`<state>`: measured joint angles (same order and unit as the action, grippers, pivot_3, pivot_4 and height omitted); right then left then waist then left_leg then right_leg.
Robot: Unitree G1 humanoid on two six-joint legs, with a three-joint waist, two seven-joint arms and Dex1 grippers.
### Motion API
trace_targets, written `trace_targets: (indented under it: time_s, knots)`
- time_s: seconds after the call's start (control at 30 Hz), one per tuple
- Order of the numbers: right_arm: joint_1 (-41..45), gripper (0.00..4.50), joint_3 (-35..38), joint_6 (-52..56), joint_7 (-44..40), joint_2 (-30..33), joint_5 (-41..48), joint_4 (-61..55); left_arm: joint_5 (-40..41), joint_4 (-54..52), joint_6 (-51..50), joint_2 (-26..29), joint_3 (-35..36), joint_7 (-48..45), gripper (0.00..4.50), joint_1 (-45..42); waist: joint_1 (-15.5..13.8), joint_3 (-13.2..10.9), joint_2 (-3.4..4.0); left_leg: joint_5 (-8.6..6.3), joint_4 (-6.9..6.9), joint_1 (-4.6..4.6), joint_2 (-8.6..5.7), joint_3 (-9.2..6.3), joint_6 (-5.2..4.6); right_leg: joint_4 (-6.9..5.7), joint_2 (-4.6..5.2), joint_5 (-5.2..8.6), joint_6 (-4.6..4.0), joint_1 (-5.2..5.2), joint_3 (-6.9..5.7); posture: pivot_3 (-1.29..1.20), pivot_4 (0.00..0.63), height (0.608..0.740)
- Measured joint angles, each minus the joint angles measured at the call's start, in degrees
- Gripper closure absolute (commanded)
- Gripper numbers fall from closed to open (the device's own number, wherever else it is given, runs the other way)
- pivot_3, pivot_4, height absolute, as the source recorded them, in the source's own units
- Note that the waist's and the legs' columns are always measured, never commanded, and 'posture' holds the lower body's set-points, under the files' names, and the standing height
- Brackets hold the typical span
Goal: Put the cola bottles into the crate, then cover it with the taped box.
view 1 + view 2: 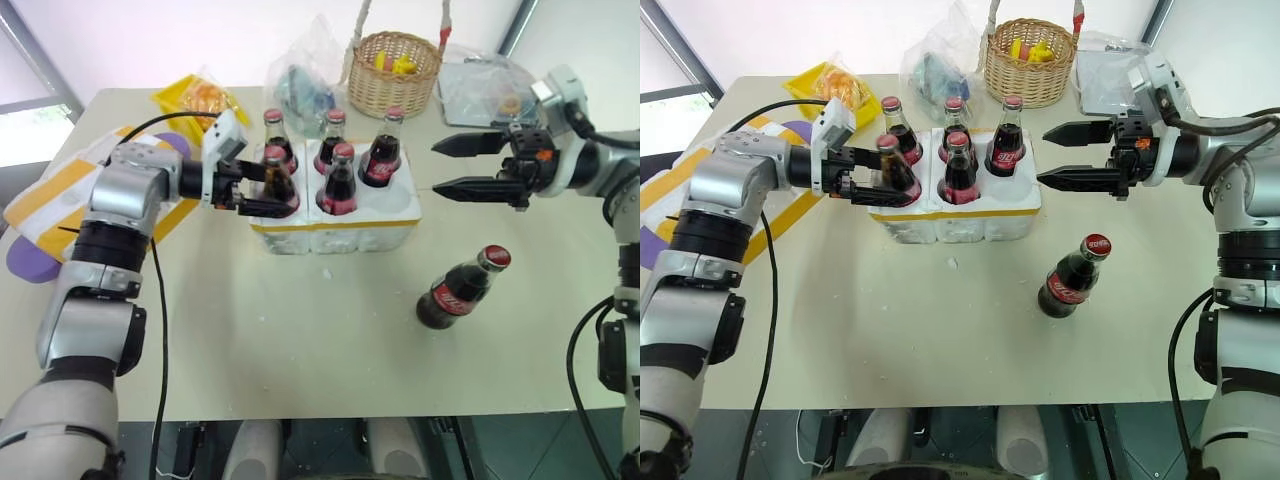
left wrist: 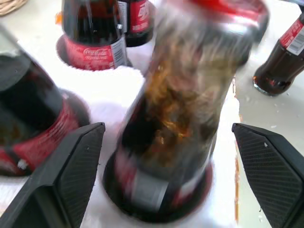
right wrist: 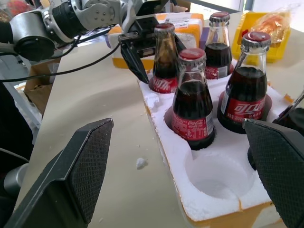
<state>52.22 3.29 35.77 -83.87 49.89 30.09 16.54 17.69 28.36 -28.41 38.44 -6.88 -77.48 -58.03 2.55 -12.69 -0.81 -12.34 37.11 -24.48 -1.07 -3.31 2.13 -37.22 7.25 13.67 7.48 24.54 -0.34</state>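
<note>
On a beige table (image 1: 300, 350) we see, from left, the taped box (image 1: 60, 190), then our left gripper (image 1: 872, 178) spread around a cola bottle (image 1: 894, 172), apparently seated in the crate (image 1: 970, 215). A sixth bottle (image 1: 1072, 277) stands outside. Our right gripper (image 1: 1065, 155) hovers spread, empty.

place: lab or test room | cue: plain beige table (image 1: 300, 360), white walls

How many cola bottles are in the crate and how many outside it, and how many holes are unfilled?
Cola bottles standing in the crate holes: 5
Cola bottles outside it, on the table: 1
Total bottles: 6
Unfilled holes: 1
</note>
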Motion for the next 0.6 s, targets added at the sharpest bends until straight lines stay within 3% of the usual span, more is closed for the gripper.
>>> trace_targets:
  time_s: [0.13,0.33,0.43,0.6]
  knots:
    - [-0.2,0.0,1.8,-0.7,1.1,1.1,0.0,0.2,6.2,-8.6,-7.0,6.0,6.7,-0.8,0.06,1.7,-0.1,0.0,0.0,0.0,-0.01,-0.01,0.01,-0.02,0.0,0.0,0.0,0.0,0.0,0.01,0.0,0.0,0.15,0.737]
    - [-4.1,0.0,8.7,0.0,3.3,7.0,0.7,2.1,25.0,-27.1,-28.1,18.4,18.4,-5.1,0.06,6.2,-0.3,0.0,0.01,-0.01,-0.06,0.04,0.01,-0.02,0.0,0.07,0.01,0.02,0.0,-0.08,0.01,0.0,0.15,0.737]
    - [-9.9,0.0,13.5,0.4,4.6,9.2,1.9,1.5,31.2,-34.4,-33.3,19.6,19.4,-5.4,0.06,10.5,-0.6,0.0,0.01,-0.01,-0.03,0.14,0.01,-0.02,0.0,0.1,0.01,0.03,-0.01,-0.23,0.01,0.0,0.15,0.737]
    - [-24.7,0.0,23.2,0.5,6.2,12.0,2.7,-2.6,33.3,-37.6,-33.6,16.7,17.8,-3.0,0.06,15.2,-0.6,0.0,0.0,0.0,0.02,0.12,0.01,-0.02,0.0,0.09,0.0,0.02,-0.01,-0.24,0.01,0.0,0.15,0.737]
